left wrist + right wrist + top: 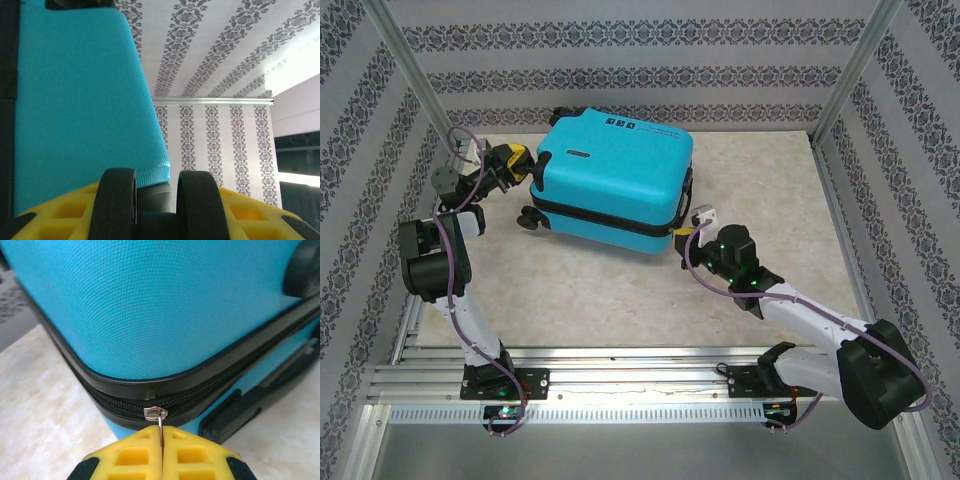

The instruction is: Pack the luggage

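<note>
Turquoise hard-shell luggage (615, 180) lies flat and closed on beige marbled table (760, 300). Left gripper (520, 160) at luggage's left end, jaws clamped on black twin wheel (120, 200): serves as anchor. Right gripper (703, 215) at luggage's near right corner, pressed together, pinching small silver zipper pull (156, 413). Judgement: draw pull along black zipper track (215, 385), follow corner curve, no outward yank.

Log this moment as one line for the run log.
luggage: flat on table, lid down | left jaws: around wheel | right jaws: pinching zipper pull
</note>
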`<state>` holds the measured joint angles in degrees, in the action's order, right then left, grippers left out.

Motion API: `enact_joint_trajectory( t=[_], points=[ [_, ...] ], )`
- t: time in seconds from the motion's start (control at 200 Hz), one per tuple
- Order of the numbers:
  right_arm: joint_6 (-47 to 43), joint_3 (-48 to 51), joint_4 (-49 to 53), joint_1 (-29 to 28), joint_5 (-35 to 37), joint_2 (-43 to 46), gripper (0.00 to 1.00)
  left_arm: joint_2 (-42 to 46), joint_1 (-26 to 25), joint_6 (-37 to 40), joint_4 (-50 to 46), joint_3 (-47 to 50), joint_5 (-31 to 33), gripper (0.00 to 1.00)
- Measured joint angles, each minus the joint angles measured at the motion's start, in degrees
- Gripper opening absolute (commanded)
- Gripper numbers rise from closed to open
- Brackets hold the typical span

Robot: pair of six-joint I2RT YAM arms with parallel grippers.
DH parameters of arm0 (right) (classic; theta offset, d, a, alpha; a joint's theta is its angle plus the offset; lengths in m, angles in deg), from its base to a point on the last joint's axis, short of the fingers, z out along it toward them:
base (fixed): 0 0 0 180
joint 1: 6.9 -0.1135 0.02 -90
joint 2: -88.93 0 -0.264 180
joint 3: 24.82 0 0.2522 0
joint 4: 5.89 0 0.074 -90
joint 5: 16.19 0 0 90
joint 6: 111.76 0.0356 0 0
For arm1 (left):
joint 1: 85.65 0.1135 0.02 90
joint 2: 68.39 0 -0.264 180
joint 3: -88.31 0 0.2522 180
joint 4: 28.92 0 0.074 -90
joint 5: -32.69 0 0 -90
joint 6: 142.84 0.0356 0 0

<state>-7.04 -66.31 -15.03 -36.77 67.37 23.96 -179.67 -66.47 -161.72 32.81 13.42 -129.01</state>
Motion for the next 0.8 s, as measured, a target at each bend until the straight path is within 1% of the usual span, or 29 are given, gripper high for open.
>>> enact_joint_trajectory(
  t=[0.06, 0.11, 0.21, 0.275, 0.36, 0.425, 0.475, 0.495, 0.53, 0.549, 0.579, 0.629, 0.769, 0.789, 0.799],
  points=[
    [1.8, -0.5, 0.0, -0.8, 5.9, -0.4, 0.0, 0.0, 0.0, 0.0, 0.0, 0.0, -1.2, 0.0],
    [3.1, -0.5, -0.1, -1.0, 8.9, -0.5, 0.0, 0.0, -0.1, -0.1, 0.2, 0.0, -2.5, 0.0],
    [3.8, -0.6, -0.5, -1.0, 10.4, -1.0, 0.0, -0.3, -0.2, -0.3, 0.8, 0.0, -3.7, 0.0],
    [3.3, -0.6, -1.2, -0.7, 8.8, -1.6, 0.0, -0.8, -0.2, -0.5, 1.1, 0.0, -3.7, 0.0],
    [1.3, 0.4, -3.8, 0.6, 3.2, -2.5, 0.0, -1.5, 0.2, -0.7, 1.4, -0.2, -3.7, 0.0],
    [-0.1, 0.6, -4.3, 1.2, -0.9, -3.1, 0.0, -2.0, 0.7, -0.7, 1.4, -0.3, -3.5, 0.04],
    [-1.3, 0.6, -4.4, 1.1, -3.9, -3.7, 0.0, -2.3, 1.2, -0.6, 1.4, -0.3, -3.3, 0.12],
    [-1.6, 0.6, -4.5, 1.1, -5.1, -4.0, 0.0, -2.4, 1.4, -0.5, 1.3, -0.3, -3.2, 0.18],
    [-2.1, 0.6, -4.7, 0.7, -6.6, -4.5, 0.0, -2.5, 1.8, -0.3, 1.3, -0.3, -3.0, 0.33],
    [-2.3, 0.6, -4.8, 0.4, -7.4, -4.7, 0.0, -2.6, 2.0, -0.2, 1.3, -0.3, -2.8, 0.4],
    [-2.7, 0.6, -5.0, 0.0, -8.3, -5.1, 0.0, -2.8, 2.3, 0.0, 1.3, -0.3, -2.6, 0.47],
    [-3.1, 0.7, -5.5, -0.8, -9.9, -5.7, 0.0, -3.1, 2.8, -0.1, 1.3, -0.2, -1.8, 0.51],
    [-3.4, 1.9, -6.3, -1.8, -12.1, -6.7, 0.0, -3.4, 4.5, -0.9, 0.8, -0.2, 1.8, 0.59],
    [-3.4, 2.1, -6.3, -1.8, -12.2, -6.7, 0.0, -3.4, 4.9, -0.8, 0.6, -0.2, 2.5, 0.61],
    [-3.4, 2.2, -6.2, -1.8, -12.2, -6.7, 0.0, -3.4, 5.0, -0.9, 0.5, -0.2, 3.0, 0.65]
  ],
)
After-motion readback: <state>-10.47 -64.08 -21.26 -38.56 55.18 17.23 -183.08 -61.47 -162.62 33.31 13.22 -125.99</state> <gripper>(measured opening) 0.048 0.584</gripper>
